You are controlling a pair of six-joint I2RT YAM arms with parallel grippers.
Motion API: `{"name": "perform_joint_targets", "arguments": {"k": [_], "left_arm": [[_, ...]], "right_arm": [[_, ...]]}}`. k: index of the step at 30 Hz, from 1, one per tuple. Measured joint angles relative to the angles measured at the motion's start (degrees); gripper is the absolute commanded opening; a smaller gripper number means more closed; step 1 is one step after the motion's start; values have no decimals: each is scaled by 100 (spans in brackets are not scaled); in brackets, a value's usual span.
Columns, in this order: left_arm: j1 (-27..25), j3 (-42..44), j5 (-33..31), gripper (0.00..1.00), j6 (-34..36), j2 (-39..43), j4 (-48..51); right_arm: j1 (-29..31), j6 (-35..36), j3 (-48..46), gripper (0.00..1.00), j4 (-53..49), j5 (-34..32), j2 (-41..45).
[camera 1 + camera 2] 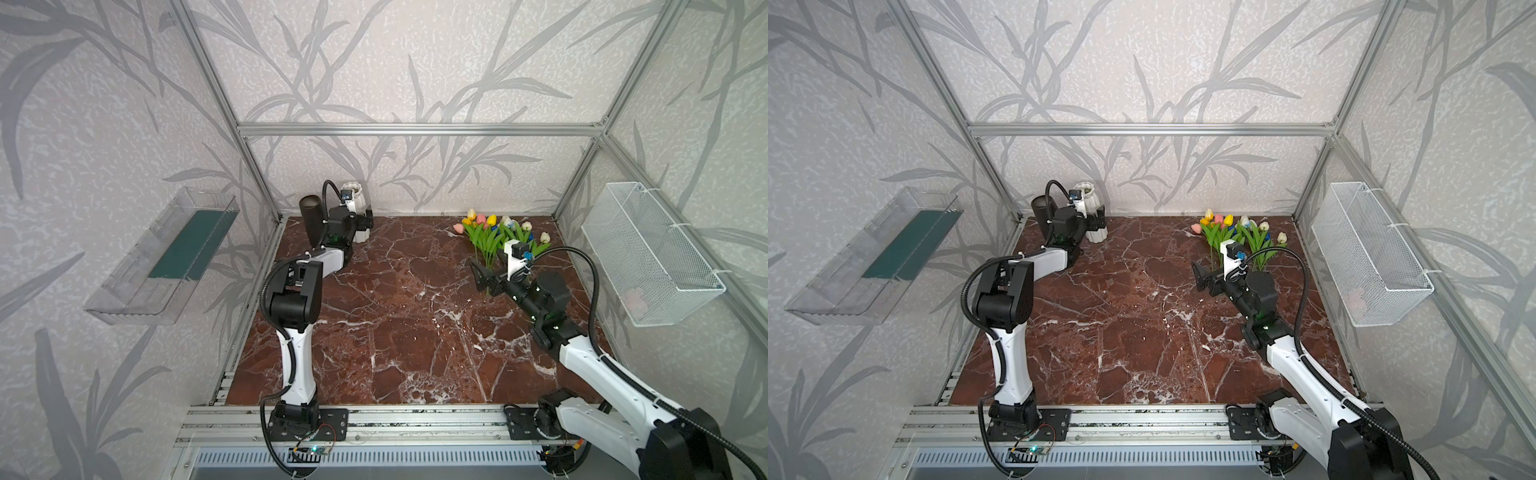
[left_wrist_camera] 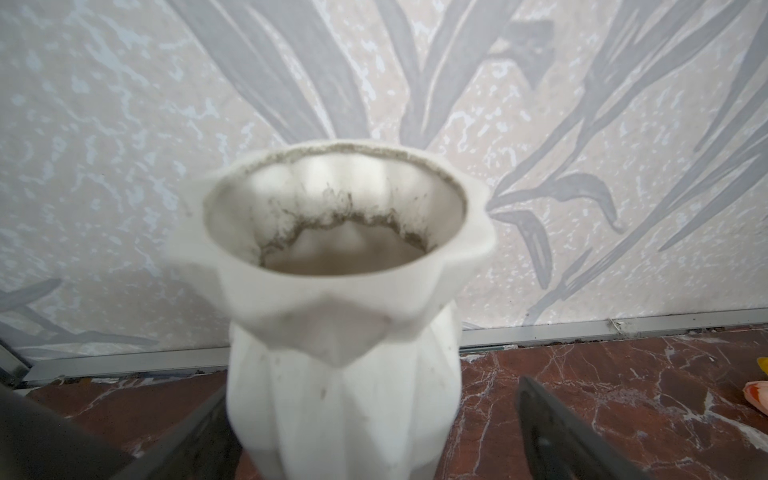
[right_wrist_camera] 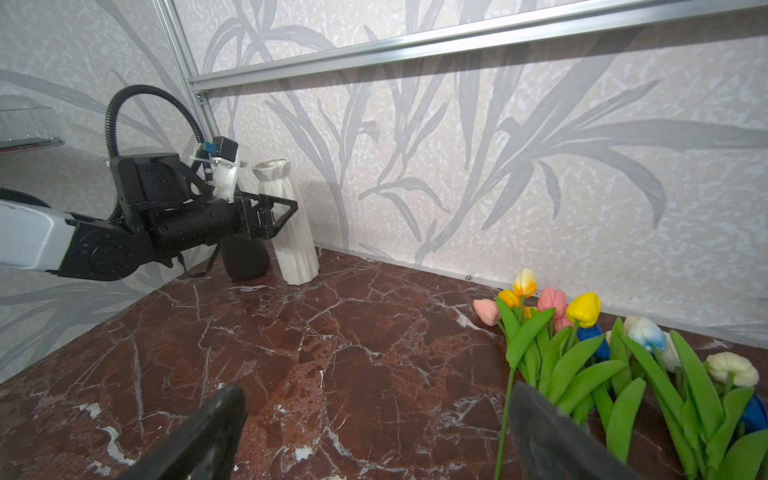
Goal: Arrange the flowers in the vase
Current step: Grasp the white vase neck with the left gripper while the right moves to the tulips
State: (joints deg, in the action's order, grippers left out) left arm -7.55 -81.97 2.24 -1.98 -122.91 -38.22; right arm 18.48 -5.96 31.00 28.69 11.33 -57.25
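Just left of the vase (image 2: 332,303) stands a dark cylinder (image 1: 311,218). The left gripper (image 2: 374,386) straddles the upright vase's body with its jaws wide. One finger is close against it and the other shows a gap, so nothing is clamped. An off-centre squeeze could skid the vase into the cylinder or tip it. Well right of the vase, the right gripper (image 3: 378,392) hangs low over the table (image 1: 415,332), jaws spread and empty, beside the stem ends. The flowers (image 3: 582,353) lie farthest right of the vase, by the back wall, with their leaves overlapping — a pinch there may catch leaves or drag several stems.
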Motion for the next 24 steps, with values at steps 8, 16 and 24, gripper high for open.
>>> {"name": "perform_joint_targets", "arguments": {"k": [8, 16, 24], "left_arm": [[52, -260, -63, 95, 87, -291, -2], [201, -564, 129, 89, -107, -662, -109], [249, -1054, 291, 74, -153, -979, -98]], "right_arm": [[0, -28, -83, 99, 162, 208, 9], [0, -7, -201, 99, 385, 710, 142], [0, 87, -199, 99, 389, 1093, 321]]}}
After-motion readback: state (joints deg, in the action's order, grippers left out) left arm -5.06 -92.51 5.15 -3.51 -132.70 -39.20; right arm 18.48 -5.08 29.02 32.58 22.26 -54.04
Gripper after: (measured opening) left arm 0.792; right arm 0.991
